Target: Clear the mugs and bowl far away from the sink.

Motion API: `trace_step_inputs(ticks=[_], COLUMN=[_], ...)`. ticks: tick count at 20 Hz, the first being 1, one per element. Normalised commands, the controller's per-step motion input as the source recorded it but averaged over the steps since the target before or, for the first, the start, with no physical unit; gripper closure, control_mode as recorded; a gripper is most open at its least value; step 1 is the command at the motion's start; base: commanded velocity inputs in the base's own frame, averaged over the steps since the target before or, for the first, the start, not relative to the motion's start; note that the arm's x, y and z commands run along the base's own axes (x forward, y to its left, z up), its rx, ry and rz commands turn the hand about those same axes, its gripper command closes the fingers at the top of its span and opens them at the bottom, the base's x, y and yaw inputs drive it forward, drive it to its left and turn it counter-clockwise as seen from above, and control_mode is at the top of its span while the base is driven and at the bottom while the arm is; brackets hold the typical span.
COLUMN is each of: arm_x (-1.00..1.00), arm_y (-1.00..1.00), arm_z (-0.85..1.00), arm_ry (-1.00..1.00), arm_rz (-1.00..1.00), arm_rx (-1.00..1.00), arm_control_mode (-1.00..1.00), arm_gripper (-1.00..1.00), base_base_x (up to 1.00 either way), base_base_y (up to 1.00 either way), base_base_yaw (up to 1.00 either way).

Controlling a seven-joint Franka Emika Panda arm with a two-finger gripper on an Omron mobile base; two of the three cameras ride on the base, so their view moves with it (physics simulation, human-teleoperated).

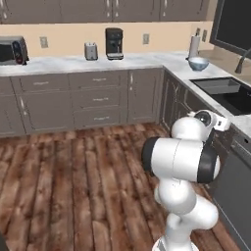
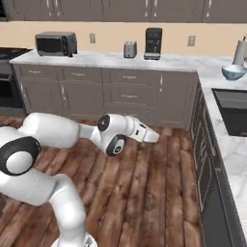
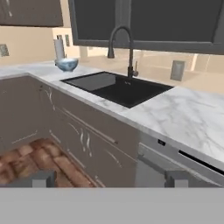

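The pale blue-grey bowl stands on the marble counter in the corner, just beyond the black sink with its dark gooseneck faucet. The mugs are out of view. My gripper is open, its two dark fingertips wide apart with nothing between them. It hangs in front of the lower cabinets, well short of the counter, and faces the sink. The white hand points right toward that counter.
A paper towel roll stands behind the bowl. On the back counter are a microwave, a toaster and a coffee machine. A dishwasher front sits below the counter right of the sink. Wood floor lies open to the left.
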Motion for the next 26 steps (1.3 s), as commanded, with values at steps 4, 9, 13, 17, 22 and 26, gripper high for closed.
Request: trace_step_inputs(ticks=[4,9,13,17,22,26], arm_x=[0.00,0.00,0.00,0.00,0.00,0.00], arm_y=[0.00,0.00,0.00,0.00,0.00,0.00], arm_z=[0.00,0.00,0.00,0.00,0.00,0.00], arm_ry=[0.00,0.00,0.00,0.00,0.00,0.00], arm_rz=[0.00,0.00,0.00,0.00,0.00,0.00], arm_rx=[0.00,0.00,0.00,0.00,0.00,0.00], arm_control_mode=[1.00,1.00,1.00,1.00,1.00,1.00], arm_gripper=[-1.00,-1.00,-1.00,-1.00,-1.00,-1.00], base_base_x=[0.55,0.95,0.95,0.94,0.82,0.62], base_base_y=[0.49,1.00,1.00,0.97,0.72,0.38], base_base_yaw=[-0.49,-0.35,-0.31,-0.32,-0.32,-0.30])
